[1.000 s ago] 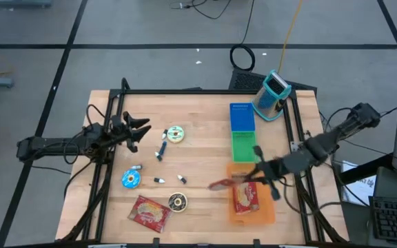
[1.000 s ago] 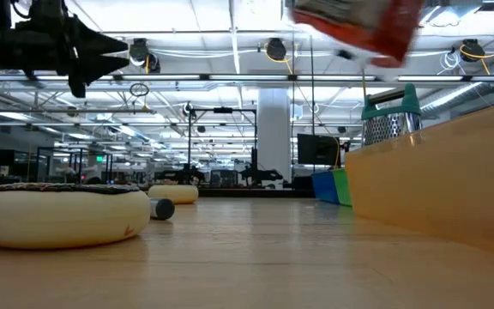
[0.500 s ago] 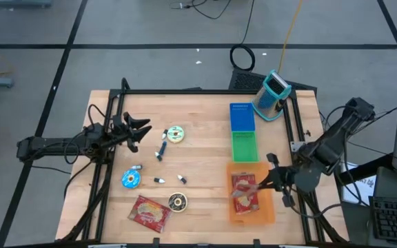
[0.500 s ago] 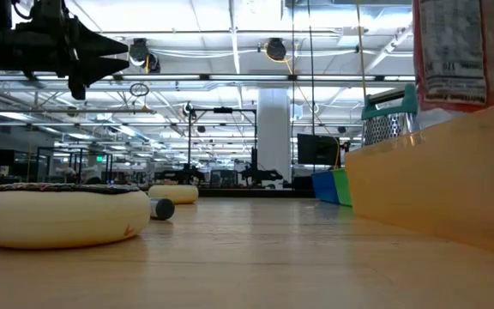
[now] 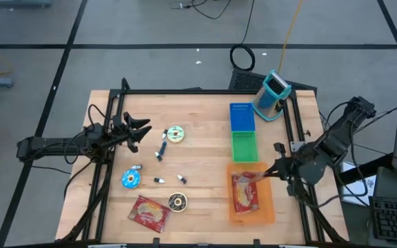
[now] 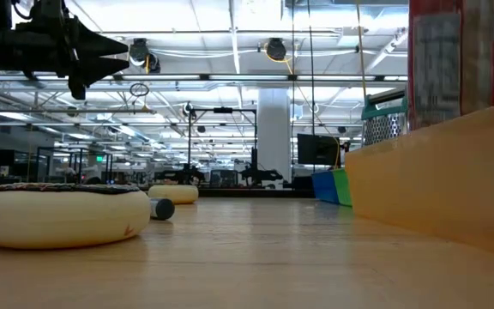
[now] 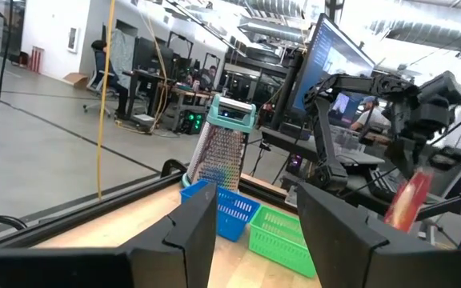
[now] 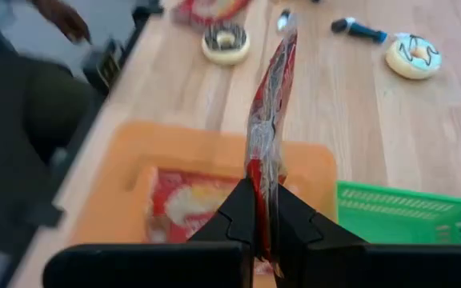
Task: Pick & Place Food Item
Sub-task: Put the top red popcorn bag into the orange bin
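My right gripper [image 5: 266, 173] is shut on a red snack packet [image 8: 266, 96] above the orange bin [image 5: 267, 212] near the table's right front. In the low view the packet [image 6: 453, 51] hangs upright, its lower end behind the bin's wall [image 6: 436, 172]. A second red packet [image 8: 181, 206] lies flat in the bin. My left gripper [image 5: 143, 131] waits open above the table's left side, holding nothing. My right gripper pinches one edge of the packet [image 8: 256, 188] between its two fingers. The fingers slant down from the table's right side. The packet shows edge-on past the fingertips and hangs upright over the bin. Whether its lower end touches anything, I cannot tell.
A third red packet [image 5: 149, 212], a chocolate donut [image 5: 177, 202], a blue donut [image 5: 131, 179], a mint-green donut [image 5: 176, 134] and a marker [image 5: 163, 146] lie on the table's left half. Green [image 5: 244, 147] and blue [image 5: 242, 117] baskets and a grater [image 5: 273, 95] stand beyond the bin.
My right gripper has carried the packet toward the table's right edge, from beside the bin's left wall to above the bin, sinking a little and tipping downward. The packet has turned from nearly flat to hanging upright.
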Available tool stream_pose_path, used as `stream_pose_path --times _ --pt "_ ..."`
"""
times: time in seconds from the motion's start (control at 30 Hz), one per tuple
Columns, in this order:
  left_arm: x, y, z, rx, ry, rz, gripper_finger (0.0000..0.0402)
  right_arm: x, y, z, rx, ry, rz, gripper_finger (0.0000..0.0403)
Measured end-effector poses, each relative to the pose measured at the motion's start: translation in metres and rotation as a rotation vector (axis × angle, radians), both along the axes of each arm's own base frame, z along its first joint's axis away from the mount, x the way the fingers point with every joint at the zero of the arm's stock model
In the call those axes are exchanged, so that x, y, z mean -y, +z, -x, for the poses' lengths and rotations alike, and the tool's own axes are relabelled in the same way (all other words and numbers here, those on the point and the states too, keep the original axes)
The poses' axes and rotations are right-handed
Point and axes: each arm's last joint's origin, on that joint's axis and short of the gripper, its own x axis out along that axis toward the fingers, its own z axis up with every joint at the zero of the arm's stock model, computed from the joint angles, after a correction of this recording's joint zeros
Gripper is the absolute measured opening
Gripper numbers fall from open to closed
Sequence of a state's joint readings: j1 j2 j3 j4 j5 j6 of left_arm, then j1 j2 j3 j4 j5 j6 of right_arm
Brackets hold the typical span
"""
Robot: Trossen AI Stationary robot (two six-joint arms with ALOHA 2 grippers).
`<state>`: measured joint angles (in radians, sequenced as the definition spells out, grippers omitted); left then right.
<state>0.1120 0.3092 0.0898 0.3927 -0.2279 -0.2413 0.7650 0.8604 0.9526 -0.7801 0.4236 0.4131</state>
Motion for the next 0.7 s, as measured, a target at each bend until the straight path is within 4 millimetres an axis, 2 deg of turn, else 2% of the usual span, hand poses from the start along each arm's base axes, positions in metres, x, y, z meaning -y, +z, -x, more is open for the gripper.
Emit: stream_pose_path --times 0.37,0.53,0.7 --pt "0.0 0.0 0.0 0.0 -0.001 0.0 0.0175 -0.005 -0.044 -0.011 -0.033 -0.095 0.216 0.0004" --pt "0.0 0.0 0.0 0.0 -0.001 -0.001 0.0175 -0.01 -0.061 -0.016 0.014 -0.047 0.215 0.0006" --pt "0.0 0.0 0.0 0.0 -0.001 -0.001 0.0175 -0.011 -0.068 -0.017 0.035 -0.043 0.204 0.0011"
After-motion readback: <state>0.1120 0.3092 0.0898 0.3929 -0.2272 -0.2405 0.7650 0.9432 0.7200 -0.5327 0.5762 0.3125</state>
